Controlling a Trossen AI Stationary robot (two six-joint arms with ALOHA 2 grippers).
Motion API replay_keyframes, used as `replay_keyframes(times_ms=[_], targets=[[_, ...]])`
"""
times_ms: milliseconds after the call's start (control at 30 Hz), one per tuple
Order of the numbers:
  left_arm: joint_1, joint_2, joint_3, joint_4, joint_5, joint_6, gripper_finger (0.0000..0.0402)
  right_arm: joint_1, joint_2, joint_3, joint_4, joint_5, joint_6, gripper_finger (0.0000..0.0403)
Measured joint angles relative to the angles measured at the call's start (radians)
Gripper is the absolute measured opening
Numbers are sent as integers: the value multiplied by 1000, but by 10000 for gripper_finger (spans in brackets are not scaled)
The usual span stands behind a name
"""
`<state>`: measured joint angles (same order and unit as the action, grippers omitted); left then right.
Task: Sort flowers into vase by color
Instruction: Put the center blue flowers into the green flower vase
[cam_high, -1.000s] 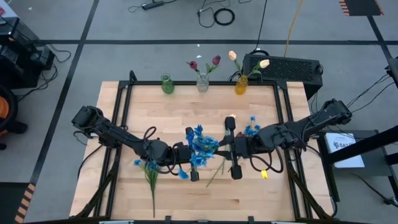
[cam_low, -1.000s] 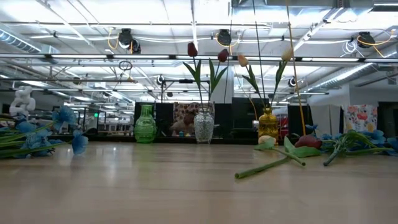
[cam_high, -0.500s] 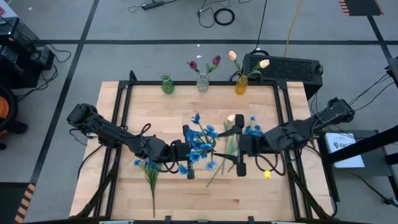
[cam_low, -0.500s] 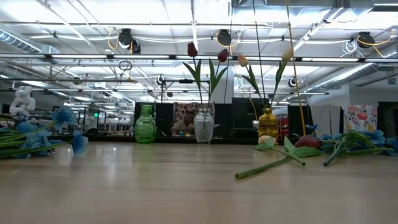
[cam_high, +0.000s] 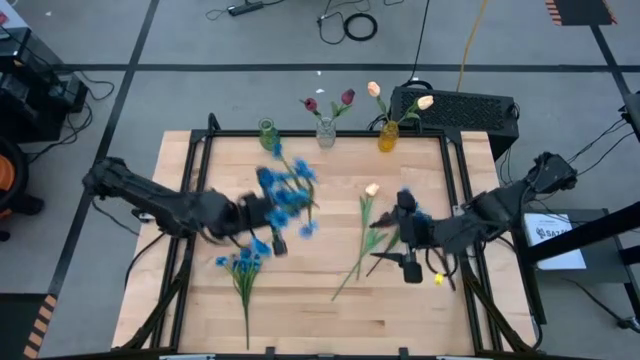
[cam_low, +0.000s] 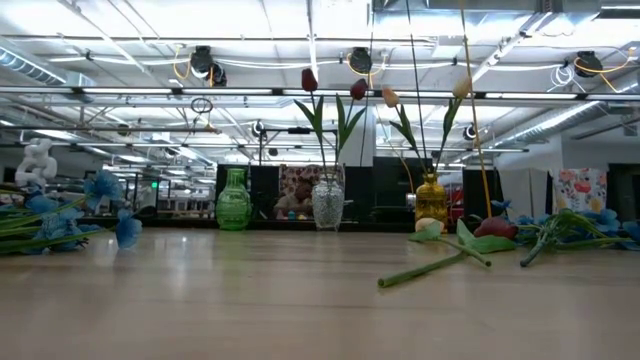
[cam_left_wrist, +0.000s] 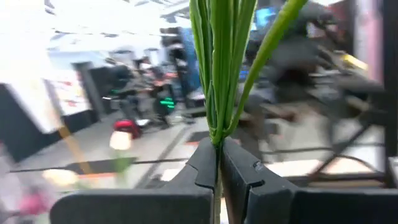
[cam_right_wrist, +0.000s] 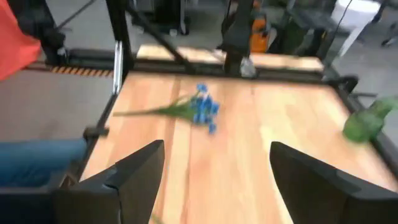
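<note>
— Flowers first: where's the blue bunch (cam_high: 283, 190)?

— My left gripper (cam_left_wrist: 217, 163) has its fingers clamped on the green stems, holding the bunch above the table (cam_high: 320, 300), just short of the green vase (cam_high: 267, 135).

— And the right gripper (cam_right_wrist: 214, 168)?

— Fingers spread wide, nothing between them, high over the table's right side.

— What's left lying down?

— I see a cream tulip (cam_high: 371, 190) near the middle, another blue bunch (cam_high: 242, 262) on the left. Red tulips (cam_high: 328, 100) stand in the clear vase (cam_high: 326, 133).
</note>
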<state>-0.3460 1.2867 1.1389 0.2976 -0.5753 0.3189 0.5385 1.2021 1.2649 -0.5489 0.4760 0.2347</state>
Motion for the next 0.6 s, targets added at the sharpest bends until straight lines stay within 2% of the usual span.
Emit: replay_keyframes(times_ms=[133,333,600], targets=[[111,-124,0,-86,-17,1,8,9,0,-104,64,-3,9,273],[372,-265,-80,-117,72,-28,7,5,2,-246,181,0,-19,258],[758,-320,-227,-117,345,-183,7,-35,2,-260,237,1,-120,239]])
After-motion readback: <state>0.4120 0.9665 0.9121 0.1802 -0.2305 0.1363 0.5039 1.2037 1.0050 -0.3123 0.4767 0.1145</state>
